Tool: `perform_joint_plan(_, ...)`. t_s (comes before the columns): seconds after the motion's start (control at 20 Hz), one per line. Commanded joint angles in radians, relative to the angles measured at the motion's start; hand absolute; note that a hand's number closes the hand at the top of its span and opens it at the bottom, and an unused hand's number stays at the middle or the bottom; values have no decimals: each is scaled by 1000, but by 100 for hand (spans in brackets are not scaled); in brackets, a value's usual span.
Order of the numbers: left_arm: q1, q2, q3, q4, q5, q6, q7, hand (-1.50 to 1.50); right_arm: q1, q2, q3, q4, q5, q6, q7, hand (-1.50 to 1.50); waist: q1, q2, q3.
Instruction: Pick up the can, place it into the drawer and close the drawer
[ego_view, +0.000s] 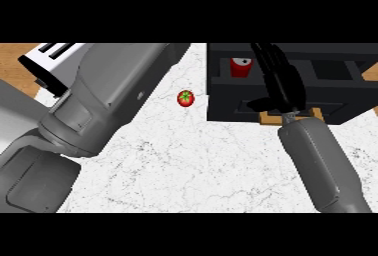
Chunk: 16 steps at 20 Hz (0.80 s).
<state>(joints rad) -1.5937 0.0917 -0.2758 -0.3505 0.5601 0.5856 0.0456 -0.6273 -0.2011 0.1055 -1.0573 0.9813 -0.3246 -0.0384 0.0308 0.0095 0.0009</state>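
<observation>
The can (241, 67) stands upright inside the open drawer (221, 107), upper right of frame. The right hand (279, 75), fingers straight and holding nothing, lies just right of the can; the left hand is out of sight.

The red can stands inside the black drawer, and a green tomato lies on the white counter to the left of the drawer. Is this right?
Not quite: the tomato is red, with only a small green stem. The rest holds in the head view: the red can stands inside the black drawer, and the tomato lies left of it on the white counter.
</observation>
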Motion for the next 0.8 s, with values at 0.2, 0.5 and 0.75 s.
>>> perform_joint_plan(0.2, 50, 49, -10, -80, -23, -18, 59, -150, -217, 27, -88, 356, 76, -238, -23, -150, 35, 3, 0)
perform_joint_plan(0.5, 121, 119, -25, -203, -31, -53, 120, -150, -327, -4, -142, 519, 90, -312, -20, -150, 70, -4, -1)
perform_joint_plan(0.75, 172, 161, -30, -250, -41, -74, 137, -150, -492, 38, -153, 611, 110, -331, 26, -150, 68, 3, -1)
